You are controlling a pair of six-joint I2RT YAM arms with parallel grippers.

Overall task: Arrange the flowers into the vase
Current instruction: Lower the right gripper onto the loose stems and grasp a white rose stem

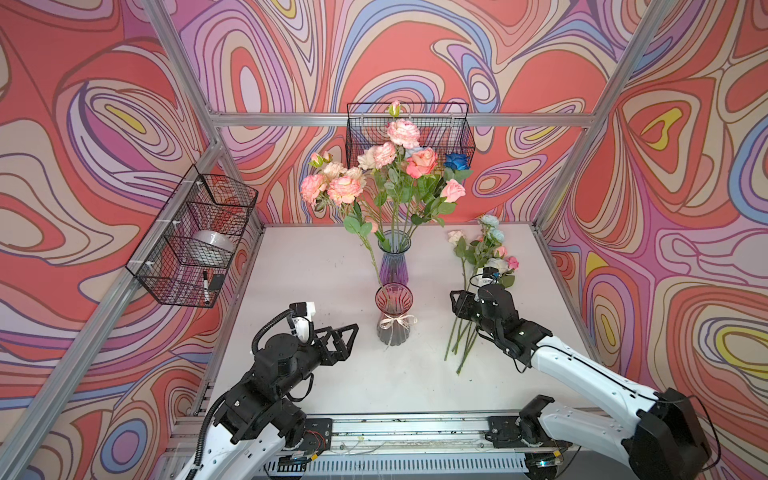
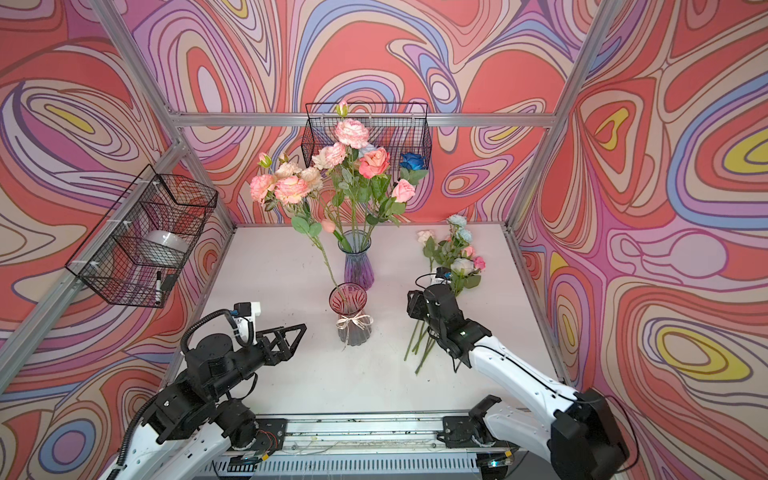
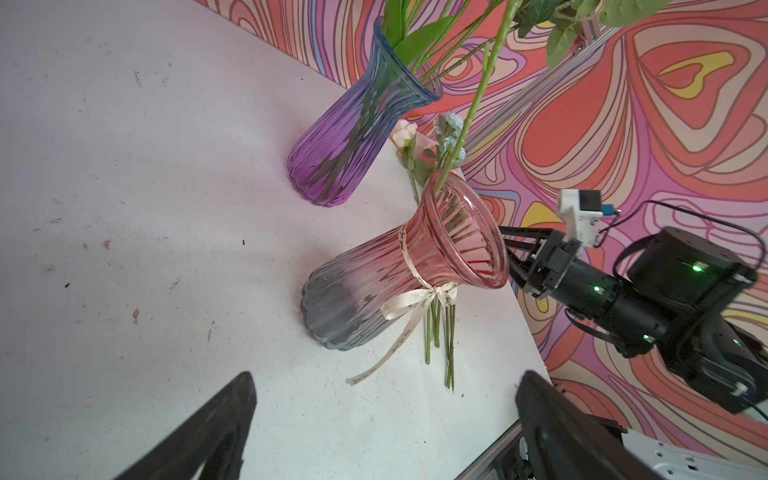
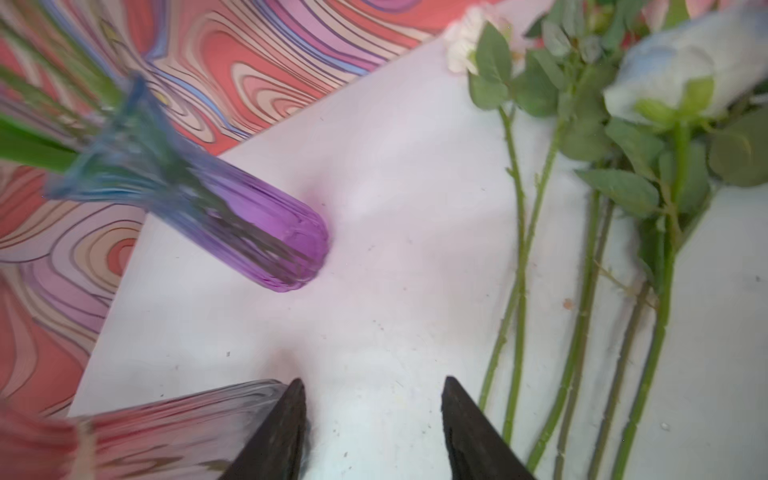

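Observation:
A purple-blue vase [image 1: 393, 262] [image 2: 358, 268] stands at the back middle of the table, full of pink, peach, cream and dark blue flowers [image 1: 399, 166]. In front of it is a pink-and-grey vase [image 1: 392, 320] [image 3: 395, 286] with a ribbon, holding one leaning stem. Loose flowers [image 1: 484, 253] [image 4: 582, 291] lie on the table at the right. My left gripper [image 1: 352, 332] [image 3: 384, 395] is open and empty, left of the pink vase. My right gripper [image 1: 455, 305] [image 4: 374, 386] is open and empty, low between the pink vase and the loose stems.
A wire basket [image 1: 195, 237] on the left wall holds a white bowl and a marker. Another wire basket [image 1: 436, 129] hangs on the back wall behind the blooms. Aluminium frame posts bound the table, and a rail [image 1: 407, 428] runs along its front edge.

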